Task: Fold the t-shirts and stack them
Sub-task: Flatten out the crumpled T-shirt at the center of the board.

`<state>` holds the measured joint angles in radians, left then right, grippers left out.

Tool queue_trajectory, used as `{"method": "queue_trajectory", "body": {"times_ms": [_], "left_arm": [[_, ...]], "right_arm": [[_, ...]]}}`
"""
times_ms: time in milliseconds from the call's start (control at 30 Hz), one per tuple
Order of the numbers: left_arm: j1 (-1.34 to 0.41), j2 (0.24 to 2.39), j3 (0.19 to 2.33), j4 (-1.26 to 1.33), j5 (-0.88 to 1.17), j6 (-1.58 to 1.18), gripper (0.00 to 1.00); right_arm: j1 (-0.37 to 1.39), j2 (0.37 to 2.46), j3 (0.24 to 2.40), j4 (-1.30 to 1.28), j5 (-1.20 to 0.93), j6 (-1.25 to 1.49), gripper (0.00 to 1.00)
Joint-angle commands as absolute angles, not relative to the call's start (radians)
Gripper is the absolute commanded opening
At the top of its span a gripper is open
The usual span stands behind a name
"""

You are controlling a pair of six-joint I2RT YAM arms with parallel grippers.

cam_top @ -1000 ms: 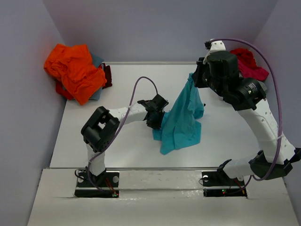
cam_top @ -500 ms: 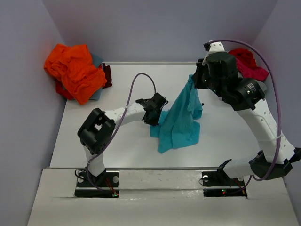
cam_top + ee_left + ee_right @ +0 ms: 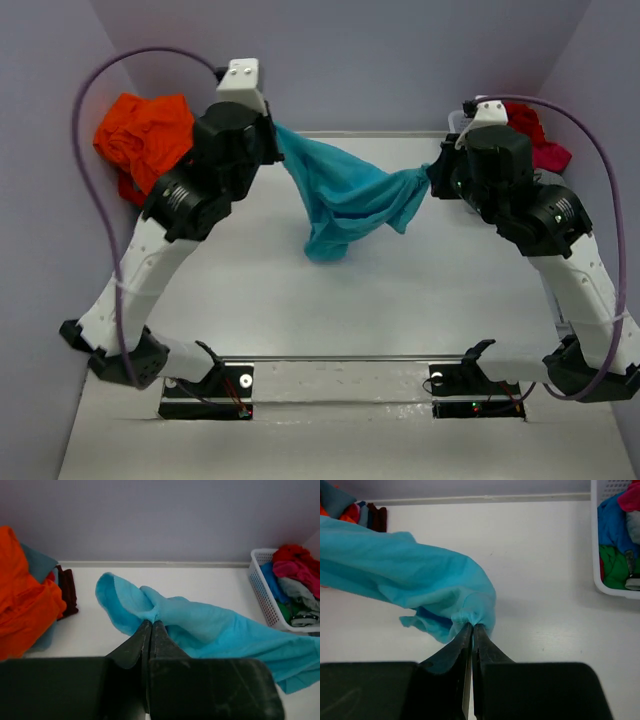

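**White tabletop (image 3: 420, 290), turquoise t-shirt (image 3: 345, 195) slung between two arms**

Pale lilac walls close in the tabletop on three sides. The left arm (image 3: 170, 215) rears up at the upper left of the overhead view and the right arm (image 3: 540, 215) stands at the upper right. The turquoise t-shirt hangs between them like a hammock, its middle sagging toward the centre of the tabletop. Whether the lowest fold touches the surface cannot be told.

A heap of orange t-shirts (image 3: 140, 135) lies in the far left corner with darker cloth under it. The white basket (image 3: 262, 587) at the far right holds red, pink, grey and green shirts.

The left jaws are clenched on a bunched end of the shirt, which spills out right at their tips. The right jaws are pinched tight on the opposite end in the same way.

A second ago the left arm was folded low over the middle of the tabletop, with its jaws beside the lower hem. The shirt then hung from the right jaws alone in a narrow drape. Now the left arm has risen toward the back left and the shirt is drawn out sideways.
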<state>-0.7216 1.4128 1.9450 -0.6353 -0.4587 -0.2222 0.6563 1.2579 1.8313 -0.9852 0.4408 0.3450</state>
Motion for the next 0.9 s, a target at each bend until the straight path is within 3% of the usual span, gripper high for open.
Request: {"method": "queue_trajectory", "body": {"times_ms": [0, 400, 700, 867], "left_arm": [[-0.727, 1.199, 1.766, -0.528, -0.601, -0.179, 0.06], [-0.727, 1.042, 1.563, -0.473, -0.689, -0.224, 0.06], [-0.664, 1.161, 1.542, -0.552, -0.655, -0.284, 0.06], [-0.65, 0.987, 1.421, -0.345, -0.597, -0.282, 0.06]], "right_arm": [[0.663, 1.174, 1.787, -0.946, 0.534, 0.383, 0.07], [0.663, 1.071, 1.675, -0.925, 0.707, 0.489, 0.07], [0.663, 1.169, 1.672, -1.011, 0.72, 0.546, 0.07], [0.663, 1.065, 1.602, -0.885, 0.695, 0.491, 0.07]]}}
